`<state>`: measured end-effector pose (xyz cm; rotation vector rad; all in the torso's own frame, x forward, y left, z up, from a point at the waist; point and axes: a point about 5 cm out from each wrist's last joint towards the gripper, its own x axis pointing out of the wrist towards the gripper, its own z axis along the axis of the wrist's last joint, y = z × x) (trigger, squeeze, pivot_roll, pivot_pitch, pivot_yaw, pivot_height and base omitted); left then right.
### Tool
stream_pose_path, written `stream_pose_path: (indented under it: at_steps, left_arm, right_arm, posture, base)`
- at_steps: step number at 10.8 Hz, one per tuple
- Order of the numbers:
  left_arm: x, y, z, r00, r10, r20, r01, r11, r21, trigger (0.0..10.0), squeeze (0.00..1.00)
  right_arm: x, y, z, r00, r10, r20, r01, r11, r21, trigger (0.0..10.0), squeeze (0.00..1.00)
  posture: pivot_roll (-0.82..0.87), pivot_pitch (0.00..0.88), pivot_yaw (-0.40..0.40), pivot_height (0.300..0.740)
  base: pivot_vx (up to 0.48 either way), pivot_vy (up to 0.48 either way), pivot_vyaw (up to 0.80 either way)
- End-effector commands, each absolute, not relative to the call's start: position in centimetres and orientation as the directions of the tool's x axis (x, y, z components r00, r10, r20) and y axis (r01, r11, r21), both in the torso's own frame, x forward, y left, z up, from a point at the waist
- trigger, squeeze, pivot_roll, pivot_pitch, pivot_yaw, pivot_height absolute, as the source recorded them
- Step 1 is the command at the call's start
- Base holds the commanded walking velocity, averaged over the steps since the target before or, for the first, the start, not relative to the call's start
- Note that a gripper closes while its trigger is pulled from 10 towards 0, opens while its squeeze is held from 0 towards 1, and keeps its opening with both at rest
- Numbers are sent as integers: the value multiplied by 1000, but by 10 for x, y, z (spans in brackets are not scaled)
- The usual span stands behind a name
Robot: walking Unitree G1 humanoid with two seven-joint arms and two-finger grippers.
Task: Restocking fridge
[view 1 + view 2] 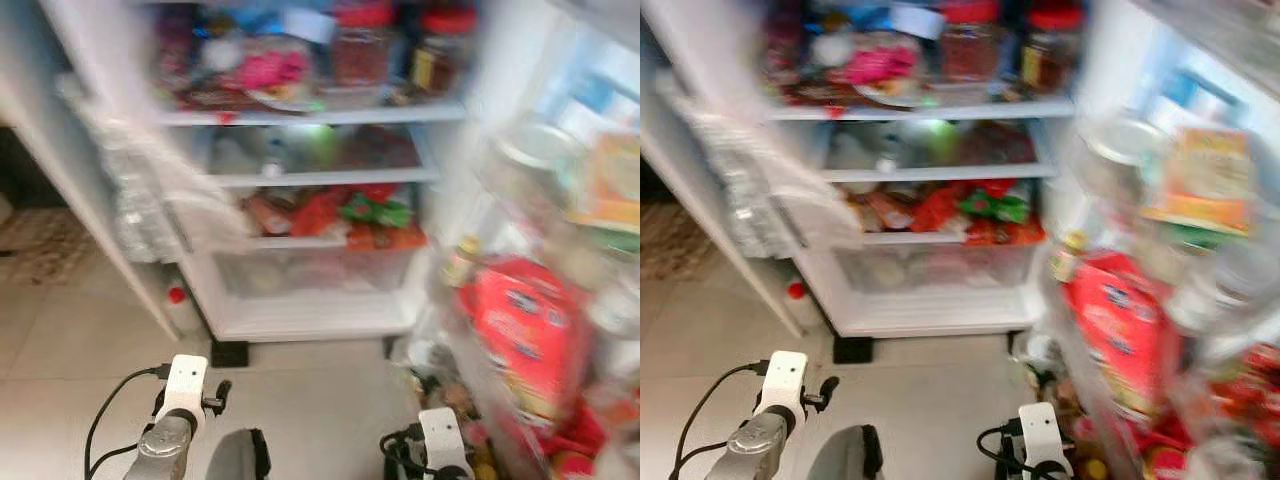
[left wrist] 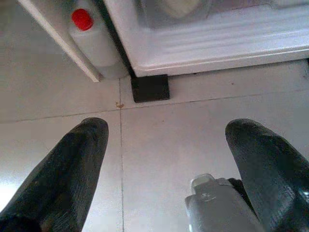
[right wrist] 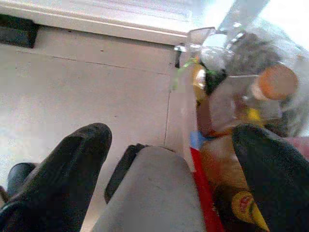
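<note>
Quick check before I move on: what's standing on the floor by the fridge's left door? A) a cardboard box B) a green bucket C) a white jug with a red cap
C: a white jug with a red cap stands on the tile floor beside the fridge base.

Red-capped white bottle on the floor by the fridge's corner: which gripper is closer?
Left. The left gripper, open, hangs low over the tiles just short of the red-capped bottle. The right gripper, also open, hangs across by the open door's shelves.
</note>
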<state>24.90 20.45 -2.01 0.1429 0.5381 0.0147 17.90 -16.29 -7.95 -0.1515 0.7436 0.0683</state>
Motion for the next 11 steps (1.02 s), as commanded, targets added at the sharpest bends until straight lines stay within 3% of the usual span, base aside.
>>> stream_pose_path:
  at_steps: [1,11]
  left_arm:
    - [246,209,-22,852,65,-520,14,989,146,10000,0]
    - [246,212,-21,851,72,-520,10,988,152,10000,0]
  right_arm:
    - [161,-157,-89,682,19,-731,-125,988,-90,10000,0]
    - [161,-156,-89,683,20,-730,-121,989,-86,10000,0]
  posture:
    - [-127,84,29,610]
    - [-124,91,33,610]
  base:
    - [0,379,0]
    - [0,381,0]
